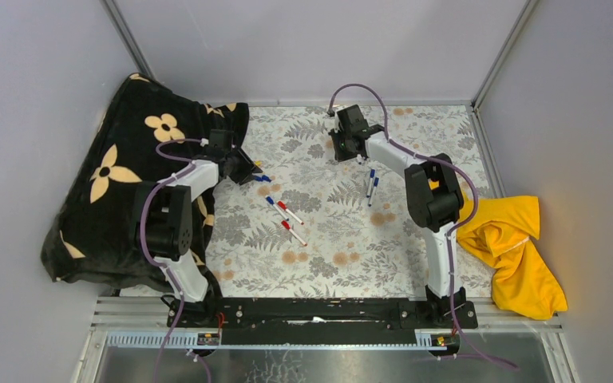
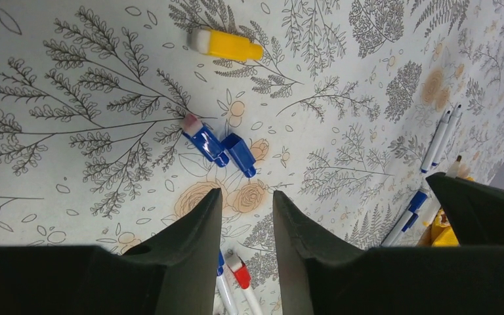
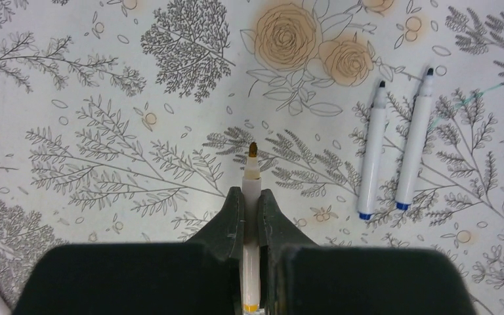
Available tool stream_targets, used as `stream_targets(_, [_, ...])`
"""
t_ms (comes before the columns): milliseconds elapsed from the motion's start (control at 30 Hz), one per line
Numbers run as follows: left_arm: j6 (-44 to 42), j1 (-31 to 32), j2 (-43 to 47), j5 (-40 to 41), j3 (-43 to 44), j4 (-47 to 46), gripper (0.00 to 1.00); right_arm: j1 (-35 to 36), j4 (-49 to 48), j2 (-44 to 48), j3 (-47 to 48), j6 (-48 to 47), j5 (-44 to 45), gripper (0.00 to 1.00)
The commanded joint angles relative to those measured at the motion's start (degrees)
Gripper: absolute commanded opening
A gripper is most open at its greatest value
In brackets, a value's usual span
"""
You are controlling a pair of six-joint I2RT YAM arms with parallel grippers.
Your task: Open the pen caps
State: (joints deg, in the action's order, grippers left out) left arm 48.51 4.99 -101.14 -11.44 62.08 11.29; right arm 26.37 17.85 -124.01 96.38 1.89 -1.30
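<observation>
My left gripper [image 2: 247, 193] hangs open over the floral cloth with nothing between its fingers. Just beyond its tips lie two loose blue pen caps [image 2: 205, 141] [image 2: 241, 154], and farther off a yellow cap [image 2: 226, 44]. Under the fingers lie capped pens, one with a red cap [image 2: 239, 272]. From above, three capped pens [image 1: 290, 212] lie right of the left gripper [image 1: 247, 170]. My right gripper [image 3: 250, 197] is shut on an uncapped white pen [image 3: 251, 174] with a yellow end, tip pointing away. Two uncapped blue-ended pens [image 3: 372, 157] [image 3: 414, 144] lie to its right.
A black blanket with cream flowers [image 1: 120, 183] is heaped along the left side, under and behind the left arm. A crumpled yellow cloth [image 1: 511, 239] lies at the right edge. Grey walls close in the back and both sides.
</observation>
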Motion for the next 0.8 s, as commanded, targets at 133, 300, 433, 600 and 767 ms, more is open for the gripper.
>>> stream_targets(133, [1.74,-0.07,3.90,0.98,-1.73,-1.25,0.40,-1.00,2.88,-5.37,7.34,-5.30,4.54,0.00])
stream_targets(300, [2.69,0.25,6.12,0.96,-2.04,-2.13,0.41,-1.72,2.38,-7.18,8.16,-7.10,7.76,0.04])
stream_targets(433, [3.62,0.65,7.76,0.73,-2.38,-3.28,0.41,-2.01,2.62,-8.79,8.94,-8.55,10.98,0.13])
stream_targets(600, [4.11,1.60,8.92,0.73,-2.17,-3.80,0.41,-2.28,2.77,-10.50,9.71,-10.26,13.16,0.28])
stream_targets(767, [4.40,2.59,8.92,0.87,-1.81,-3.99,0.41,-2.38,2.26,-10.96,9.33,-10.27,12.78,0.36])
